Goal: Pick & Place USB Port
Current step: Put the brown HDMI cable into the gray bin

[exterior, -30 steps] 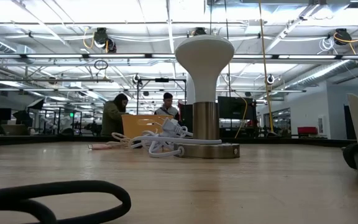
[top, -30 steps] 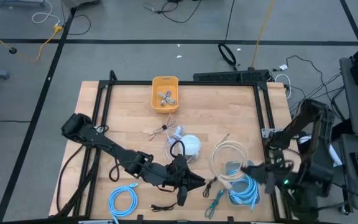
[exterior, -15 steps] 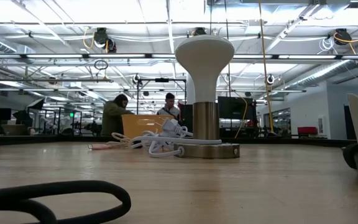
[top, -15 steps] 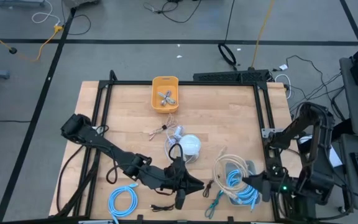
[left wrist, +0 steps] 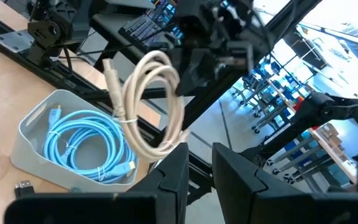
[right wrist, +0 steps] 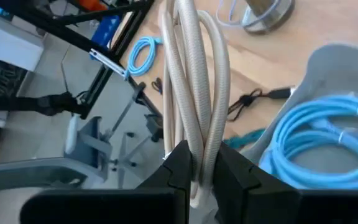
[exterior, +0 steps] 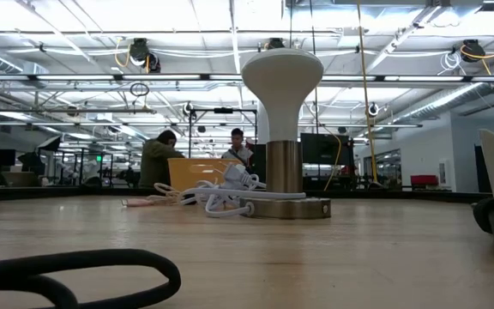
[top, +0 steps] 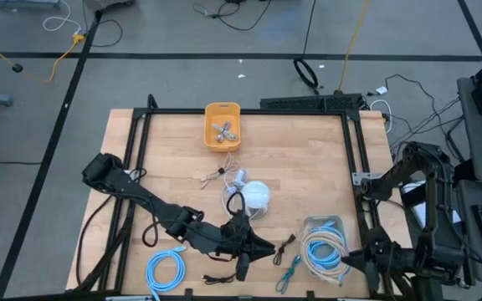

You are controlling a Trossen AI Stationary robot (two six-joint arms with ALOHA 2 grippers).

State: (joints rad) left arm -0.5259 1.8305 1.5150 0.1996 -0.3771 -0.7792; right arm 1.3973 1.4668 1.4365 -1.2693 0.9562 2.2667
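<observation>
Left arm: the dark arm reaches from the table's left edge low across the wooden tabletop [top: 166, 159] toward the front centre, forearm almost flat to the surface.
Left gripper: the left gripper [top: 268, 245] lies just short of a small black USB cable [top: 286, 246]; its two dark fingers [left wrist: 169, 180] stand narrowly parted with nothing between them.
Front left: a coiled light-blue cable [top: 164, 269] lies on the wood beside the left forearm.
Centre: a white mushroom-shaped lamp on a round metal base [exterior: 283, 129] stands upright with a white tangle of cord [exterior: 221, 196] against it; the left arm's own black cable loops above the table at its near side.
Back centre: an open orange plastic bin [top: 223, 126] holds small metallic USB pieces [top: 223, 130].
Front right: a pale grey plastic tray [top: 321, 224] holds a coil of bright blue cable [top: 323, 251]; a teal cord [top: 289, 271] lies just beside it.
Right arm: folded back off the table's right front corner, elbow raised, wrist low.
Right gripper: the right gripper [right wrist: 199, 171] is pinched on a cream-coloured coiled USB cable [right wrist: 191, 81].
Task item: the cream coil hangs lifted clear of the grey tray, its loops [left wrist: 151, 99] dangling from the right fingers inside the table's edge frame.
</observation>
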